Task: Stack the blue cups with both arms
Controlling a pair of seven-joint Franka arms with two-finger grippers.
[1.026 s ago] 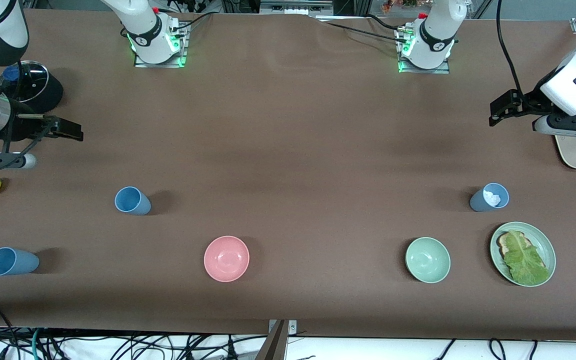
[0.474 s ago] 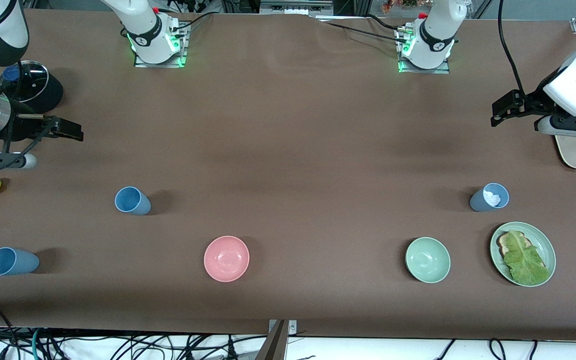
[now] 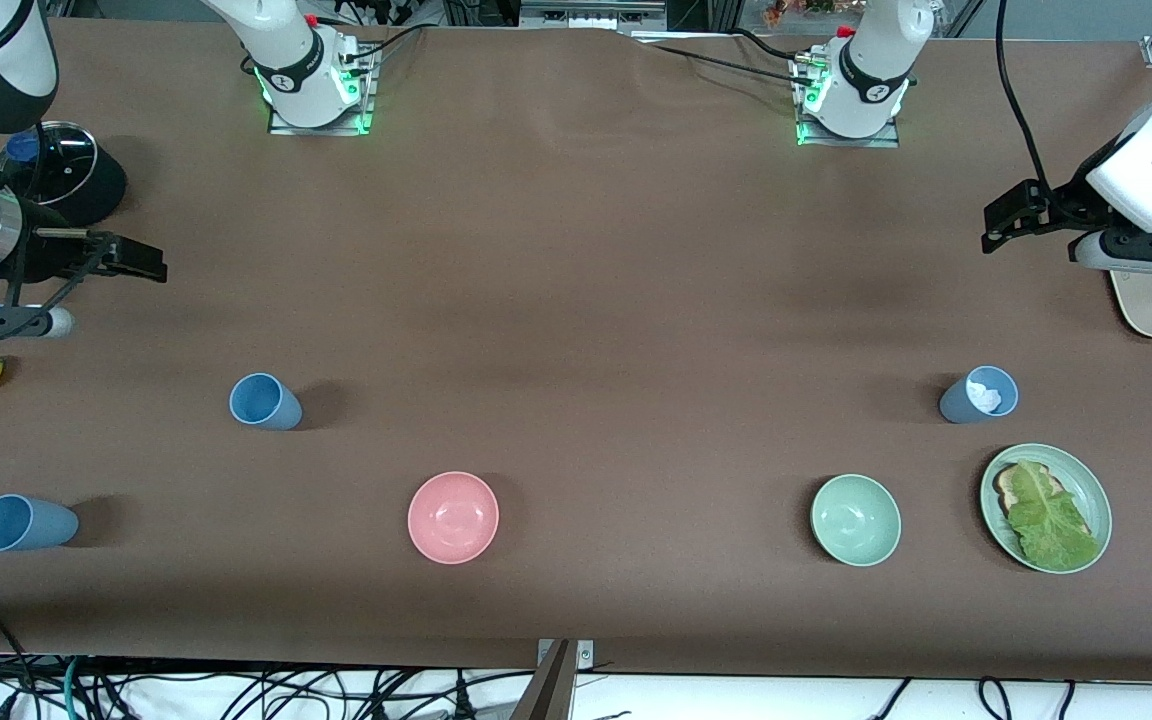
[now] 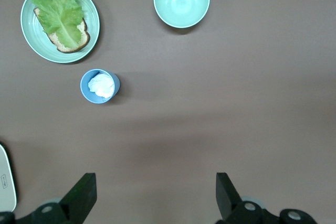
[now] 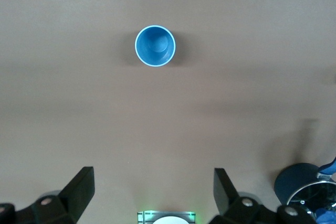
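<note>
Right gripper [image 3: 71, 285]: fingers spread wide, nothing between them, up in the air over bare table at the right arm's end.
Left gripper [image 3: 1031, 215]: fingers likewise spread and empty, up over bare table at the left arm's end.
Cup by the right gripper [image 3: 263, 402]: upright and empty, mouth up; in the right wrist view [image 5: 155, 45] it sits ahead of the open fingers, almost centred between them, well apart.
Second cup on that side [image 3: 21, 523]: upright, empty, nearer the front camera than the first, at the table's edge region under the right arm's reach.
Cup by the left gripper [image 3: 979, 394]: upright with something white inside (cannot tell what); in the left wrist view [image 4: 100, 85] it lies ahead of the fingers and off toward one of them, just beside the green plate [image 4: 31, 30].
Long axis: all three cups stand vertical, so a sideways pinch across the wall looks right.
Nearer arm: right for the two empty cups, left for the filled one.
Stacking: not yet begun, I judge; the cups stand well apart.
</note>
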